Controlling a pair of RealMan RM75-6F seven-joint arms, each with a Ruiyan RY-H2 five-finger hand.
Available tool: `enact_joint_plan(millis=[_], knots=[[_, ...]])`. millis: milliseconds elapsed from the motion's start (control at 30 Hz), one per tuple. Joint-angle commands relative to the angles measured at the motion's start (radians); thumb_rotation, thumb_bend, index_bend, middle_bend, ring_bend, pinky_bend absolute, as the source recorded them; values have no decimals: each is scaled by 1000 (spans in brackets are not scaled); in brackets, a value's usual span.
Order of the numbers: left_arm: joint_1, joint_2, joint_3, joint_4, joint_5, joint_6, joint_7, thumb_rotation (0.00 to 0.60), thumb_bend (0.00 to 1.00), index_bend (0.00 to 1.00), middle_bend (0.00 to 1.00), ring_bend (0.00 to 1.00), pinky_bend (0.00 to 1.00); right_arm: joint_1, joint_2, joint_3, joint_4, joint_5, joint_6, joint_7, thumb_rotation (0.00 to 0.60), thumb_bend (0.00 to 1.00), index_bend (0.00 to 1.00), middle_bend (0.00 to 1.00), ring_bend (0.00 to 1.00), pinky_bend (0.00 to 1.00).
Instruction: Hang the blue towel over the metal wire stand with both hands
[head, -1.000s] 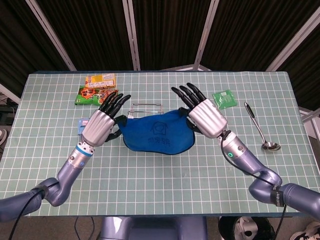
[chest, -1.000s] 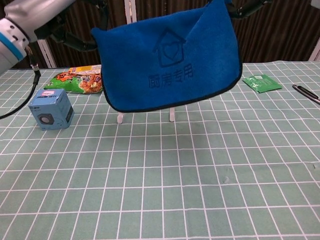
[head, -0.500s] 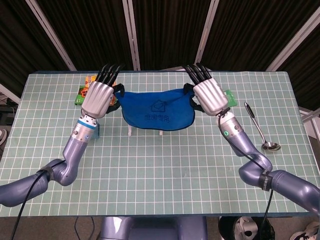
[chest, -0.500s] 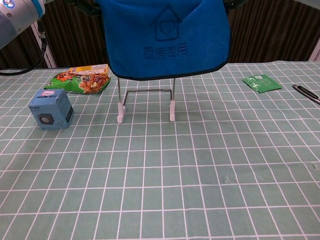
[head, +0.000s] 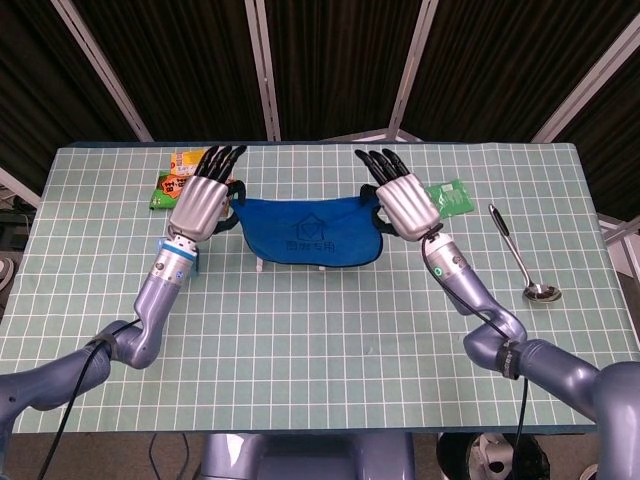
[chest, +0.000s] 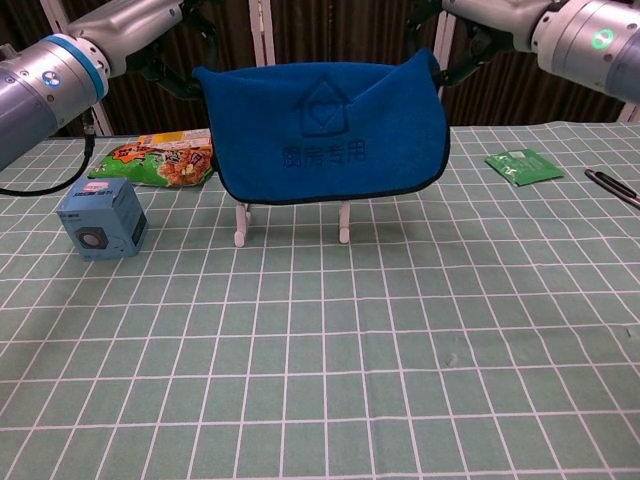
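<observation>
The blue towel (head: 310, 232) (chest: 320, 135) hangs spread out in front of the metal wire stand. It hides the stand's top, and only the stand's white feet (chest: 240, 238) (head: 262, 266) show below the hem. My left hand (head: 203, 200) (chest: 160, 30) pinches the towel's upper left corner, with the other fingers stretched out. My right hand (head: 400, 200) (chest: 475, 25) pinches the upper right corner in the same way. I cannot tell whether the towel's top edge rests on the wire.
A snack packet (chest: 165, 163) and a small blue cube box (chest: 100, 218) lie left of the stand. On the right of the green gridded table (head: 320, 340) are a green sachet (chest: 523, 165) and a metal ladle (head: 520, 255).
Both hands first lifted the towel up and away over the stand, then lowered it; its hem now covers the stand's legs down to near the feet.
</observation>
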Motion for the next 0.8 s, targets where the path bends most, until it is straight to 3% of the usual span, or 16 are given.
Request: enact_joint_plan(millis=[33, 700, 800], knots=[[0, -9, 15, 18, -12, -24, 11, 600, 491, 803, 0, 0, 0, 3, -25, -15, 29, -7, -8, -3, 600, 552, 634, 0, 0, 0], [2, -50, 32, 75, -60, -53, 62, 600, 491, 803, 0, 0, 0, 44, -140, -18, 167, -2, -40, -3, 600, 548, 634, 0, 0, 0], [3, -53, 36, 85, -61, -61, 55, 600, 493, 765, 0, 0, 0, 48, -147, -18, 176, -1, -44, -4, 600, 546, 634, 0, 0, 0]])
